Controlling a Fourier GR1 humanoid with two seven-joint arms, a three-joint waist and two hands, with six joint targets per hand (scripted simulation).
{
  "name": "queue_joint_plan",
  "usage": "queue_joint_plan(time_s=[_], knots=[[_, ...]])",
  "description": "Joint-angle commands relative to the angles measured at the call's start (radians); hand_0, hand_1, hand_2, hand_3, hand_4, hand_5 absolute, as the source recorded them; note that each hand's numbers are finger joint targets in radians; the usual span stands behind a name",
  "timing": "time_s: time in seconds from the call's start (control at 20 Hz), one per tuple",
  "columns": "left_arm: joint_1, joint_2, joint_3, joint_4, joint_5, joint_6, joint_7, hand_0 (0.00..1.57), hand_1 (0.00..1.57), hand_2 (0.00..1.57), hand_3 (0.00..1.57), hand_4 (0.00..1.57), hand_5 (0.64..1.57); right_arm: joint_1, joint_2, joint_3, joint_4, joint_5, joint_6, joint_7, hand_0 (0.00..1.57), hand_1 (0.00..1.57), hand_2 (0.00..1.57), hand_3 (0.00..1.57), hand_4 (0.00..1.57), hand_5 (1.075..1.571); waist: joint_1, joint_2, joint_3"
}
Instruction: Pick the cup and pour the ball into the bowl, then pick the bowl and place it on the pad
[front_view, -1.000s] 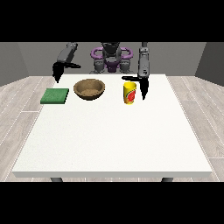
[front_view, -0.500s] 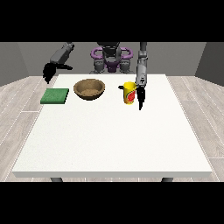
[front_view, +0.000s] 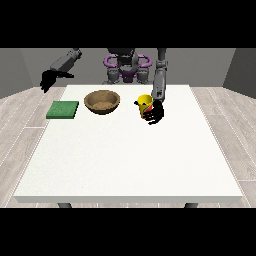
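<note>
Desk (front_view: 125, 165): large, white, rectangular; carries every item below along its far half, the near half bare.

Cup (front_view: 144, 105): yellow with a red mark on its side, far half of the desk, right of centre. It leans slightly rather than standing quite upright. Whether it sits on the desk top or is raised off it cannot be told. The ball is not visible in this view.

Hand at the view's right (front_view: 154, 114): black, at the end of a grey arm reaching down from the robot's shoulder. It lies against the right and near side of the cup, with fingers curled about the cup's lower part, clamped on it.

Bowl (front_view: 102, 101): brown, wooden in look, round and shallow, upright on the desk. It stands left of the cup and apart from it, near the desk's far edge.

Pad (front_view: 63, 109): green, square, flat on the desk near its left edge. It lies left of the bowl, close by but not touching.

Hand at the view's left (front_view: 48, 79): black, held high beyond the desk's far left corner, above and behind the pad, well apart from everything. Fingers hang down, relaxed and apart, holding nothing.
</note>
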Motion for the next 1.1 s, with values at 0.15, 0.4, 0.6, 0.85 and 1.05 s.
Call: queue_joint_plan(time_s=[0.15, 0.4, 0.6, 0.85, 1.05], knots=[[-0.018, 0.068, -0.069, 0.057, -0.171, 0.192, 0.166, 1.32, 1.32, 1.57, 1.57, 1.04, 1.541, 0.023, -0.013, -0.003, 0.092, -0.001, 0.031, 0.011, 0.0, 0.0, 0.0, 0.37, 0.0, 1.57, -0.006, -0.096, -0.0222], [-0.056, 0.061, -0.246, 0.058, -0.425, 0.358, 0.405, 1.38, 1.38, 1.57, 1.57, 1.02, 1.544, 0.014, 0.005, 0.002, 0.232, 0.012, 0.031, 0.014, 0.0, 0.0, 0.27, 0.36, 0.0, 1.569, 0.011, -0.245, -0.0178], [-0.075, 0.07, -0.37, 0.143, -0.643, 0.415, 0.58, 1.36, 1.36, 1.57, 1.57, 0.98, 1.557, 0.017, -0.014, -0.005, 0.293, 0.012, 0.05, 0.027, 0.0, 0.0, 0.22, 0.26, 0.31, 1.568, 0.012, -0.318, -0.0174], [-0.163, -0.077, -0.514, 0.192, -0.872, 0.401, 0.862, 1.36, 1.36, 1.57, 1.57, 0.97, 1.559, 0.06, -0.053, -0.064, 0.445, 0.018, 0.064, -0.058, 0.0, 0.0, 0.11, 0.28, 0.5, 1.564, 0.114, -0.391, -0.0197], [-0.25, -0.142, -0.623, 0.237, -1.024, 0.331, 1.047, 1.33, 1.33, 1.57, 1.57, 0.91, 1.562, 0.053, -0.079, -0.068, 0.496, 0.019, 0.085, -0.041, 0.0, 0.0, 0.13, 0.19, 0.66, 1.547, 0.124, -0.434, -0.0204]])
